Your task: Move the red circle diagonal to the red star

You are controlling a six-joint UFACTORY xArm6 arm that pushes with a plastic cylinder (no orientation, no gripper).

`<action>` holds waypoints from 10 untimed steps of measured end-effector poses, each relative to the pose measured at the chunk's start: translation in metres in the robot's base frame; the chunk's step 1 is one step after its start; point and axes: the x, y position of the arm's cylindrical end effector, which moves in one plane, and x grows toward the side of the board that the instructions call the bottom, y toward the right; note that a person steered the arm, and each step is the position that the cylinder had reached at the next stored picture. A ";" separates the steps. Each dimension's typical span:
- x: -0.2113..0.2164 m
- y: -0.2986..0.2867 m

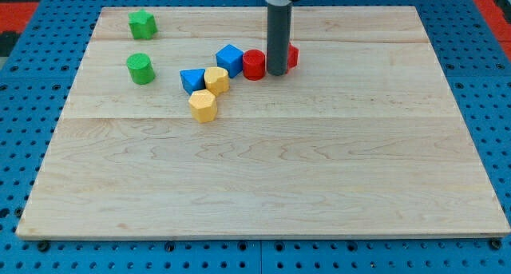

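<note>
My tip (pixel 277 73) is a bare rod end with no fingers, so it neither clasps nor releases anything. It stands on the wooden board (pixel 263 186) between 2 red blocks. The red circle (pixel 254 65) sits just to the tip's left, apparently touching it; the red star (pixel 291 56) is mostly hidden behind the rod on its right.

Left of the circle a blue cube (pixel 230 59) sits close beside it. Beyond come a blue triangular block (pixel 192 80), a yellow block (pixel 216 80) and a yellow hexagonal block (pixel 203 105). 2 green blocks, 1 star-shaped (pixel 142 24) and 1 round (pixel 140 69), lie well apart at far left.

Below and right of the tip the board lies open to its edges. The circle is a short, glossy red cylinder standing upright.
</note>
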 end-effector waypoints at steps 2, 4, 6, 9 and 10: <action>0.047 -0.004; -0.004 -0.055; -0.066 -0.056; -0.062 -0.148; -0.089 -0.103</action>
